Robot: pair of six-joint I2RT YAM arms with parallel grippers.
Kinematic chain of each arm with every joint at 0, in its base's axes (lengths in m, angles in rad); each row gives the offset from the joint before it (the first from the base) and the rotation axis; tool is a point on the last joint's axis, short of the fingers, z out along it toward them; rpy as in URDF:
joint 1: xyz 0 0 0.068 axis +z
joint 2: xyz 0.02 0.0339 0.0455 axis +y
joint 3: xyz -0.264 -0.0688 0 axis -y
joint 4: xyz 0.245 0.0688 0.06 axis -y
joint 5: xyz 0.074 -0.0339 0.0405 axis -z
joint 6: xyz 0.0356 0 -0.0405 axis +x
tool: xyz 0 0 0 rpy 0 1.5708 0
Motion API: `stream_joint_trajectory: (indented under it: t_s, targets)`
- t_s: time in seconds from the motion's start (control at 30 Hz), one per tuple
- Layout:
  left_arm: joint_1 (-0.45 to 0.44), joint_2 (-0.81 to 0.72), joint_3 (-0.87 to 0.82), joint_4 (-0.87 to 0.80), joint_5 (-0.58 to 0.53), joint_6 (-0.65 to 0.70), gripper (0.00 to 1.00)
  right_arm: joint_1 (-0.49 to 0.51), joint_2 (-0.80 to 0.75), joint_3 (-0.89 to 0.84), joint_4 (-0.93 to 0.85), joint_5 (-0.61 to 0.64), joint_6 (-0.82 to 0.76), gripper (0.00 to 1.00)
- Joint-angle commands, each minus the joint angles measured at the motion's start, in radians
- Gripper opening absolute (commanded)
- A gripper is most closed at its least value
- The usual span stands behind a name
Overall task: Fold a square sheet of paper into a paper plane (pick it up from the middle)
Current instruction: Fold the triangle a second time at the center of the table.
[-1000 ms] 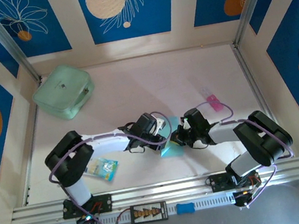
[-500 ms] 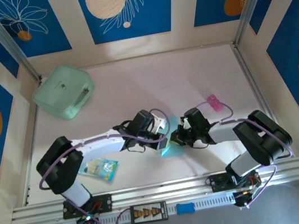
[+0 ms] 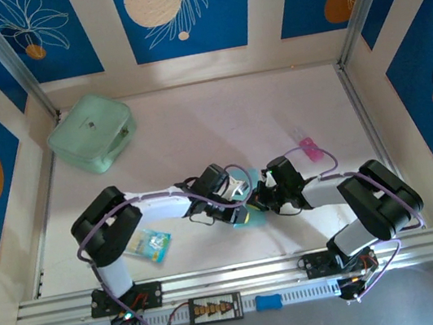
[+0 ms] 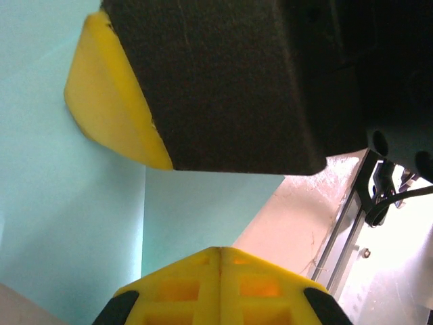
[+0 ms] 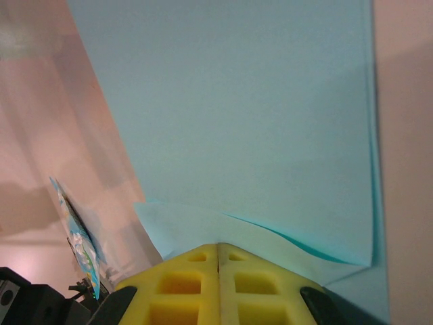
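Paper sheet (image 5: 230, 101) edges in left tool (image 4: 220, 252), right tool (image 5: 218, 246).

A robot test cell in a lab was indicated: a white table (image 3: 194, 125) was enclosed by blue printed panels (image 3: 180, 11) (flowers and circles), with aluminium rails (image 3: 218, 279) bolted along its near edge

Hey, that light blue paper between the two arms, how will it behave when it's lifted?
Probably floppy: the light blue paper curls up in a soft wave at the right end effector. Likely very light, and its folded layers could spring open or slide apart.
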Motion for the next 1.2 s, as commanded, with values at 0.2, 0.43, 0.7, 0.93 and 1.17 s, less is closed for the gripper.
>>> stream_joint_trajectory:
  t_s: [0.2, 0.43, 0.7, 0.93, 1.17]
  targets:
    - [-0.002, 0.042, 0.017, -0.045, -0.044, 0.046, 0.00, -0.009, 0.039, -0.023, -0.079, 0.027, -0.011, 0.00]
    - [-0.001, 0.028, -0.038, -0.058, -0.070, 0.061, 0.00, -0.010, 0.046, -0.024, -0.079, 0.025, -0.014, 0.00]
    - [-0.002, 0.001, -0.072, -0.065, -0.083, 0.060, 0.00, -0.012, 0.056, -0.024, -0.078, 0.024, -0.017, 0.00]
    - [-0.002, -0.024, -0.109, -0.076, -0.067, 0.050, 0.00, -0.015, 0.058, -0.026, -0.079, 0.021, -0.019, 0.00]
    - [-0.001, -0.077, -0.153, -0.092, -0.088, 0.036, 0.01, -0.016, 0.057, -0.026, -0.076, 0.018, -0.021, 0.00]
